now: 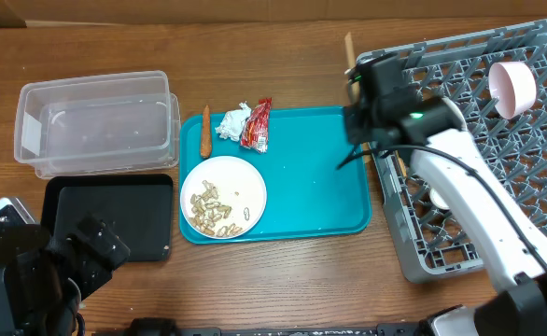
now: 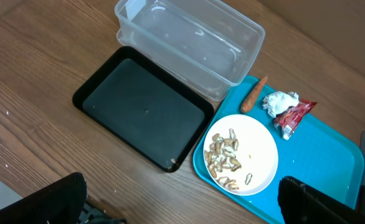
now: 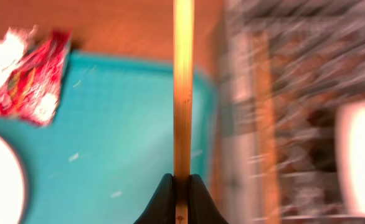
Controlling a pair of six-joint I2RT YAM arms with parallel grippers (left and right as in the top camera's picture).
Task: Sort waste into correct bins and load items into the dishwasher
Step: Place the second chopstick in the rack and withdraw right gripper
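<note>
Brown wood-grain table [image 1: 283,280] under everything. My right gripper [image 3: 182,186] is pinched tight on a chopstick [image 3: 183,93] — thin, pale, straight — above the edge of the teal tray [image 3: 120,124], beside the grey rack [image 1: 497,121]. I see my left gripper [image 2: 181,182] spread wide, empty.

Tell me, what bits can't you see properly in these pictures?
- Right wrist view: the dish rack is smeared by blur; pegs unreadable.
- Overhead: the right arm's gripper covers most of its chopstick.
- Overhead: a white item in the rack sits half hidden under that arm.
- Left wrist view: the bottom edge cuts off the fingers of the left gripper.
</note>
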